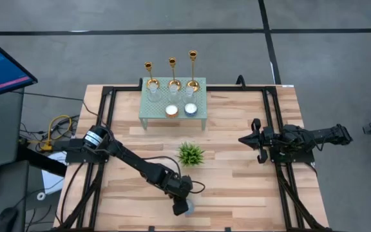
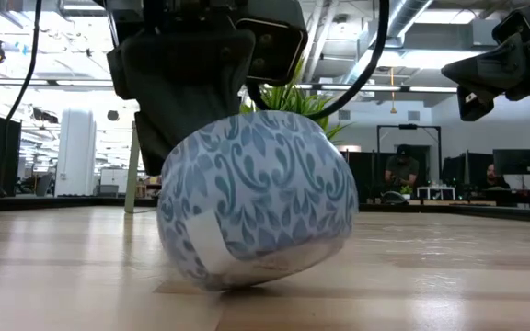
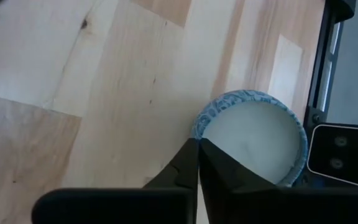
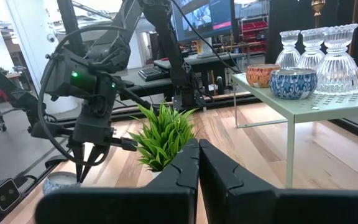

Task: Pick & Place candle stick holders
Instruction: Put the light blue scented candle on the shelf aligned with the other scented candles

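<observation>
Three gold candlesticks (image 1: 172,72) are found in a row along the far edge of a small pale green side table (image 1: 197,118), which stands at the far middle of the wooden table (image 1: 237,187). Each is seen with a round flared base, a thin stem and a small top cup; the heights step up from left to right. Both pincers are well apart from them.

Left gripper (image 1: 181,206): located at the near edge of the wooden table, near of the centre, lowered over a small blue-and-white patterned bowl (image 2: 256,198). In the left wrist view the fingers (image 3: 185,165) are pressed together at the tips, beside the bowl's rim; nothing is seen between them. In the low view the bowl is tilted on the table top.

Right gripper (image 1: 255,139): held above the right side of the table, pointing left. In the right wrist view its fingers (image 4: 188,163) are closed tip to tip, holding nothing.

Also on the green side table: three ribbed clear glass cups (image 4: 324,53) just near of the candlesticks, and nearer still an orange bowl (image 4: 261,74) beside a blue patterned bowl (image 4: 293,83).

A small green plant (image 1: 190,154) stands at the centre of the wooden table, between the side table and the left gripper.
</observation>
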Available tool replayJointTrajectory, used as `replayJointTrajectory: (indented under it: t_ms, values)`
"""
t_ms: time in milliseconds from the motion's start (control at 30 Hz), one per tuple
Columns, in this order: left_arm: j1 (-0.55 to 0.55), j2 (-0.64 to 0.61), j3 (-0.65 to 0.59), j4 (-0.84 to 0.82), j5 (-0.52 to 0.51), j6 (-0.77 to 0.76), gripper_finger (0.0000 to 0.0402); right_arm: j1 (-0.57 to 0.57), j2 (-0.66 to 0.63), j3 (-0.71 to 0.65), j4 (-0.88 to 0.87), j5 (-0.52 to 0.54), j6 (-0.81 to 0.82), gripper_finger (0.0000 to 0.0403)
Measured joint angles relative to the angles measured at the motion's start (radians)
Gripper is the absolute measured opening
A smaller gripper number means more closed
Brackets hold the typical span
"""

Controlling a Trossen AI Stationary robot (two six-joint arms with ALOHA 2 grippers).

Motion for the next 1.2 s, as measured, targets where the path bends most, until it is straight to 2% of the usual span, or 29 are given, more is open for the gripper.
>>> replayJointTrajectory:
  t_ms: [200,400,733,867,1000,1200]
  values:
    - [0.0,0.0,0.0,-0.004,-0.002,0.0,0.0002,0.0,0.0,0.0,0.0,0.0,0.0,0.0]
    - [-0.002,-0.018,-0.001,-0.095,-0.08,0.0,0.0001,0.0,0.0,0.0,0.0,0.0,0.0,0.0]
    - [0.011,-0.142,-0.001,-0.281,-0.197,0.031,0.0001,0.0,0.0,0.0,0.001,0.0,0.0,0.0]
    - [0.023,-0.197,-0.001,-0.304,-0.207,0.064,0.0004,0.0,0.0,0.0,0.0,0.0,0.0,0.0]
    - [0.018,-0.24,0.0,-0.295,-0.205,0.105,0.0029,0.0,0.0,0.0,0.0,0.0,0.0,0.0]
    - [0.004,-0.207,0.0,-0.246,-0.137,0.211,0.0106,0.0,0.0,0.0,0.0,0.0,0.0,0.0]
